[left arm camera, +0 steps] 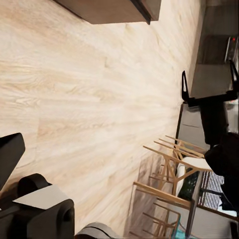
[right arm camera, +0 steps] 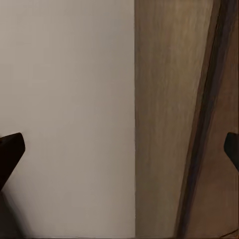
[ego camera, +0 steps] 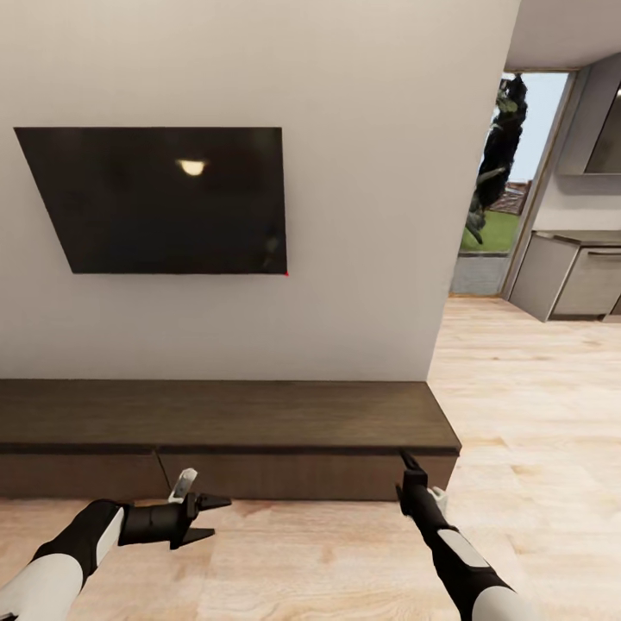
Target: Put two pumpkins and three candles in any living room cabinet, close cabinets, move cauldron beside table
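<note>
Cabinet (ego camera: 224,427): long, low, dark-brown wooden unit set against the white wall, directly beneath the wall-mounted television (ego camera: 159,198); flat, handleless drawer fronts, all shut flush; bare top surface; right end stops level with the wall's corner, short of the kitchen opening.

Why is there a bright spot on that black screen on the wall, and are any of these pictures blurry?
Head view: the TV is glossy, so the pale spot looks like a reflected lamp; the picture is otherwise sharp, with a soft shadow under the cabinet. Right wrist view: wall and cabinet wood look soft and smeared, probably from closeness. Left wrist view: the floor grain is slightly soft.
</note>
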You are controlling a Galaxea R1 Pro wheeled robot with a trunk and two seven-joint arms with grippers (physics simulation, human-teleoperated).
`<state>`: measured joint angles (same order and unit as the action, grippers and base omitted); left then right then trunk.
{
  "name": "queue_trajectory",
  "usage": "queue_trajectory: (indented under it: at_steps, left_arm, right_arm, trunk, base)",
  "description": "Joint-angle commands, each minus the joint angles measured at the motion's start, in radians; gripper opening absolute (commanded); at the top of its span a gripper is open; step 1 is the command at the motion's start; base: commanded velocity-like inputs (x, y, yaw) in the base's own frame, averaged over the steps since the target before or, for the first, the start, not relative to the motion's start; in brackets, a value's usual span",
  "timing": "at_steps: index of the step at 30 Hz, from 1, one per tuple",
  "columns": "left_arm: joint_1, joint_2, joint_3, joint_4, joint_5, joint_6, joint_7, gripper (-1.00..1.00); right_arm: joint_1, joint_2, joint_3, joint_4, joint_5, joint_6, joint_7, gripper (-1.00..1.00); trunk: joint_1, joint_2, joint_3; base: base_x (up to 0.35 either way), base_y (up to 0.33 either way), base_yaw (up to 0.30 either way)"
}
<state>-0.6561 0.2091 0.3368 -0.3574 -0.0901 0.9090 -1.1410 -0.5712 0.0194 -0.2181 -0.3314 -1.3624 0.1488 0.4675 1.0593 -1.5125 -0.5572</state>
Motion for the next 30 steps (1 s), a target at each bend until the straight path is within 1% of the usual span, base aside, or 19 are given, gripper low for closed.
queue_trajectory:
  at_steps: [1,3,6,8,12,18,20,21,22,24,28,30]
  left_arm:
    - [0.0,0.001,-0.001,0.0,-0.001,0.013,-0.022,1.0]
    - [0.001,0.002,-0.003,0.0,-0.005,0.036,-0.07,1.0]
    - [0.0,0.005,-0.002,0.0,-0.008,0.048,-0.109,1.0]
    - [0.0,0.005,-0.002,0.0,-0.006,0.052,-0.118,1.0]
    - [0.0,0.007,-0.002,0.0,-0.003,0.054,-0.124,1.0]
    - [0.0,0.007,-0.001,-0.001,-0.002,0.055,-0.125,1.0]
    - [0.0,0.008,-0.003,0.0,-0.002,0.055,-0.126,1.0]
    - [0.0,0.007,-0.004,-0.001,-0.002,0.056,-0.126,1.0]
    - [0.0,0.007,-0.004,-0.001,-0.002,0.056,-0.126,1.0]
    - [0.0,0.008,-0.006,-0.001,-0.001,0.062,-0.133,1.0]
    - [0.0,0.022,-0.009,-0.001,-0.008,0.077,-0.196,1.0]
    - [0.0,0.027,-0.01,-0.001,-0.01,0.079,-0.217,1.0]
  right_arm:
    - [0.0,-0.001,0.0,0.005,0.001,0.0,0.033,1.0]
    - [0.0,0.0,0.0,0.009,0.002,-0.001,0.076,1.0]
    - [0.0,0.003,0.001,0.011,0.001,-0.003,0.099,1.0]
    - [0.0,0.005,0.004,0.012,0.004,-0.018,0.104,1.0]
    - [0.0,0.006,0.007,0.011,0.006,-0.075,0.104,1.0]
    - [0.0,0.007,0.005,0.012,-0.003,-0.082,0.116,1.0]
    - [0.0,0.007,0.004,0.015,-0.007,-0.08,0.152,1.0]
    - [0.0,0.007,0.004,0.023,-0.008,-0.079,0.192,1.0]
    - [0.0,0.007,0.004,0.028,-0.008,-0.079,0.218,1.0]
    - [0.001,0.008,0.003,0.035,-0.006,-0.083,0.251,1.0]
    - [0.001,0.008,0.005,0.039,0.002,-0.09,0.265,1.0]
    - [0.001,0.008,0.006,0.04,0.004,-0.09,0.265,1.0]
  trunk:
    - [0.004,-0.007,-0.003]
    - [0.012,-0.021,-0.009]
    - [0.023,-0.042,-0.019]
    - [0.031,-0.056,-0.025]
    - [0.046,-0.084,-0.038]
    - [0.069,-0.126,-0.056]
    - [0.077,-0.14,-0.063]
    - [0.081,-0.147,-0.066]
    - [0.084,-0.154,-0.069]
    - [0.092,-0.168,-0.075]
    - [0.107,-0.196,-0.088]
    - [0.115,-0.21,-0.094]
  base:
    - [0.0,0.0,0.0]
    - [0.0,0.0,0.0]
    - [0.0,0.0,0.0]
    - [0.0,0.0,0.0]
    - [0.0,0.0,0.0]
    - [0.0,0.0,0.0]
    - [0.0,0.0,0.0]
    - [0.0,0.0,0.0]
    - [0.0,0.0,0.0]
    - [0.0,0.0,0.0]
    - [0.0,0.0,0.0]
    - [0.0,0.0,0.0]
